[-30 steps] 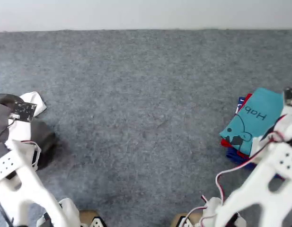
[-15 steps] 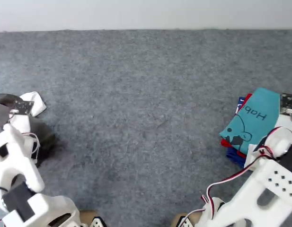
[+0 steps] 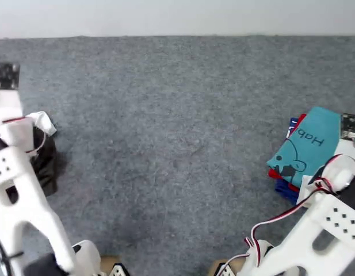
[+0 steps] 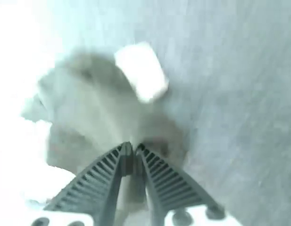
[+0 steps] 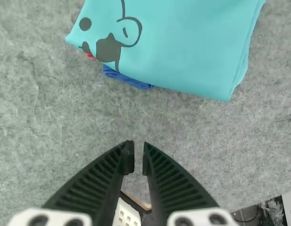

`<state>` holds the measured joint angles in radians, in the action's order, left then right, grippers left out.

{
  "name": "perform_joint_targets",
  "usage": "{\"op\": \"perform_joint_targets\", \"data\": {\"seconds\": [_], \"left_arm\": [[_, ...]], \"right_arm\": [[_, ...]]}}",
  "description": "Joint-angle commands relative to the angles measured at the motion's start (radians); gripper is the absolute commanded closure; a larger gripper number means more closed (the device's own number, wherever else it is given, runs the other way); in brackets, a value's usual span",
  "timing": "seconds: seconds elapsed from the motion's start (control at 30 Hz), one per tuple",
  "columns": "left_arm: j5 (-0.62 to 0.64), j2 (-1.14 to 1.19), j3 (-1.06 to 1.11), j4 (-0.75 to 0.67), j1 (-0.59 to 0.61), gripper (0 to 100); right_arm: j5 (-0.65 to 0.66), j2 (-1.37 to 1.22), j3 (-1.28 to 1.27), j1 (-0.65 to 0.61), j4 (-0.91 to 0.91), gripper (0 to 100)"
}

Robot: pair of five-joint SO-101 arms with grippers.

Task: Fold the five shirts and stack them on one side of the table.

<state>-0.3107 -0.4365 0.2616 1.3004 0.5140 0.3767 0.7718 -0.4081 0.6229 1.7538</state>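
L gripper (image 4: 133,154) was pinched shut on the dark shirt (image 3: 45,164) at the table's left edge, w/ white cloth (image 3: 42,122) touching it. R gripper (image 5: 134,160) was closed and empty over the grey felt (image 3: 177,115), near the folded stack at the right edge: teal shirt (image 3: 308,146) on top of the red shirt (image 3: 274,173) and blue shirt (image 3: 287,191).

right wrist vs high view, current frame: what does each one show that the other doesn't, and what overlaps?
Right wrist view: the right gripper, jaws shut on nothing, over bare gray table just short of the stack.
High view: the left arm at the table's left edge, with a dark shirt and a white cloth beside it, and the pale wall behind.
Both: the teal shirt on top of the stack, with a blue shirt and a red shirt peeking out under it.
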Motion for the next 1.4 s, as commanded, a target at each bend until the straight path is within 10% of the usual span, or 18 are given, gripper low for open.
{"op": "perform_joint_targets", "data": {"seconds": [0.0, 0.47, 1.0, 1.37], "left_arm": [[0.058, -0.135, -0.091, -0.012, -0.103, 99], [-0.002, -0.256, -0.107, -0.126, -0.500, 99], [-0.031, 0.104, -0.105, 0.339, -0.100, 78], [-0.025, 0.459, -0.105, 0.282, -0.028, 76]], "right_arm": [[-0.008, 0.022, 0.003, -0.012, 0.041, 94.9], [-0.006, 0.022, 0.005, -0.008, 0.042, 94.9], [-0.005, 0.022, 0.005, -0.012, 0.042, 94.9], [-0.003, 0.022, 0.003, -0.012, 0.042, 94.9]]}}
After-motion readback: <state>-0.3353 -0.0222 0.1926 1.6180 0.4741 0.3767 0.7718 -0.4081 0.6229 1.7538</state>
